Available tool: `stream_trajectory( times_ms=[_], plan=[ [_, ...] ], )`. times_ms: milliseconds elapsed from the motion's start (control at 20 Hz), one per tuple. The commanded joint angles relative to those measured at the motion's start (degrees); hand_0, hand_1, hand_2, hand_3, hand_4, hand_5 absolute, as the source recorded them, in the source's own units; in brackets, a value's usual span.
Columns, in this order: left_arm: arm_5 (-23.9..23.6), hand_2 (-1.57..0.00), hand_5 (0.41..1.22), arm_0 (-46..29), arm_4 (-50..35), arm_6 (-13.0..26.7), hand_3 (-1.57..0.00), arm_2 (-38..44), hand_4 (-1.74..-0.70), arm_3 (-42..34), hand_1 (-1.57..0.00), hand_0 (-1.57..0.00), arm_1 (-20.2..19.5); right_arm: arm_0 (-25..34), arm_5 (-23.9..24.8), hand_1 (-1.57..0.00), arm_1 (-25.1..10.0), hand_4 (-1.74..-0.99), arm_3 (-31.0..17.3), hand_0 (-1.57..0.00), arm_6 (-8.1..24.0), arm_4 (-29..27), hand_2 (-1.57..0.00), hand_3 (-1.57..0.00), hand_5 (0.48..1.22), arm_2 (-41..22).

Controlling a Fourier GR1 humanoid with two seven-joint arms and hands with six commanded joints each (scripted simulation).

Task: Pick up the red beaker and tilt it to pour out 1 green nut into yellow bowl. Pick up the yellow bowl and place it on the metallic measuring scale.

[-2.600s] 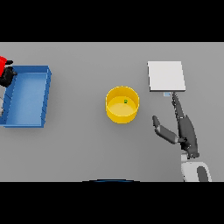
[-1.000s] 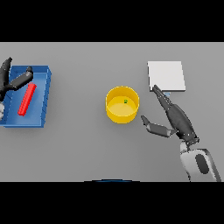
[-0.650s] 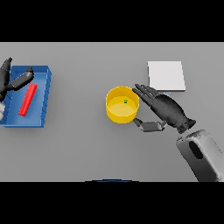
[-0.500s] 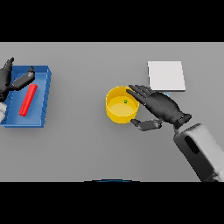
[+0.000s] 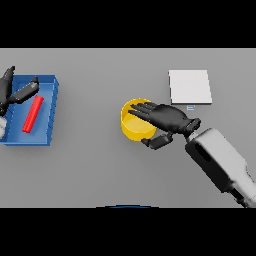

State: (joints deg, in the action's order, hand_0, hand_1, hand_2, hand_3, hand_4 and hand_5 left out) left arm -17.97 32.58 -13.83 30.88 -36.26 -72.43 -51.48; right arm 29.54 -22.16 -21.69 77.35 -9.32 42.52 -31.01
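— Where's the yellow bowl (image 5: 131, 126)?
— Middle of the grey tabletop (image 5: 100, 165), upright, well apart from everything else on that surface. Largely covered on its right half by the right robot hand (image 5: 167, 119).

— And that hand's state?
— Fingers stretched leftward over the bowl's opening, thumb bent below and near the lower right rim — open and hovering over the bowl, not gripping it. Forearm (image 5: 220, 162) white and grey, coming in from the lower right.

— Green nut?
— Can't tell; bowl's inside hidden under the fingers.

— Red beaker (image 5: 33, 114)?
— Lying on its side inside the blue tray (image 5: 50, 115) at the far left, tilted, top end toward the upper right. Not held.

— Left robot hand (image 5: 11, 90)?
— At the left edge, above the tray's upper left corner. Fingers spread and relaxed, apart, gripping nothing. One finger reaching across the tray's top edge, just beside the beaker's upper end, contact unclear.

— Metallic measuring scale (image 5: 189, 87)?
— Pale square plate at upper right, flat on the tabletop, nothing on it. Near the right wrist, apart from the bowl.
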Motion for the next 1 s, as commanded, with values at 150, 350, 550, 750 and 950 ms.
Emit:
stream_trajectory(
  times_ms=[150,350,550,750,950],
  plan=[
    [0.85,0.0,0.733,0.33,-0.15,-0.33,0.0,0.19,-0.8,0.95,0.0,0.0,-0.2,2.19,-1.82,0.0,0.81,-1.26,-3.53,0.0,-1.14,0.75,0.0,0.0,0.679,-1.9],
    [0.61,0.0,0.735,0.27,-0.19,-0.95,0.0,0.41,-0.8,0.28,0.0,0.0,-0.49,3.27,-3.14,0.0,1.54,-1.295,-6.04,0.0,-0.37,1.72,0.0,0.0,0.671,-3.36],
    [0.5,0.0,0.735,0.4,0.1,-0.67,0.0,0.11,-0.8,0.81,0.0,0.0,-0.01,5.04,-5.51,0.0,1.28,-1.307,-7.04,0.0,-0.61,2.63,0.0,0.0,0.69,-5.05],
    [1.02,0.0,0.727,0.43,0.02,-1.34,0.0,0.35,-0.79,1.01,0.0,0.0,-0.55,6.09,-6.02,-0.01,2.62,-1.321,-8.67,0.0,1.47,3.55,-0.03,-0.05,0.756,-5.9],
    [0.68,0.0,0.723,0.64,-0.02,-0.28,0.0,0.34,-0.79,0.15,0.0,0.0,-0.75,6.37,-5.7,-0.44,2.73,-1.425,-9.59,-0.51,1.25,4.82,-0.39,-0.36,0.964,-7.05]
  ],
)
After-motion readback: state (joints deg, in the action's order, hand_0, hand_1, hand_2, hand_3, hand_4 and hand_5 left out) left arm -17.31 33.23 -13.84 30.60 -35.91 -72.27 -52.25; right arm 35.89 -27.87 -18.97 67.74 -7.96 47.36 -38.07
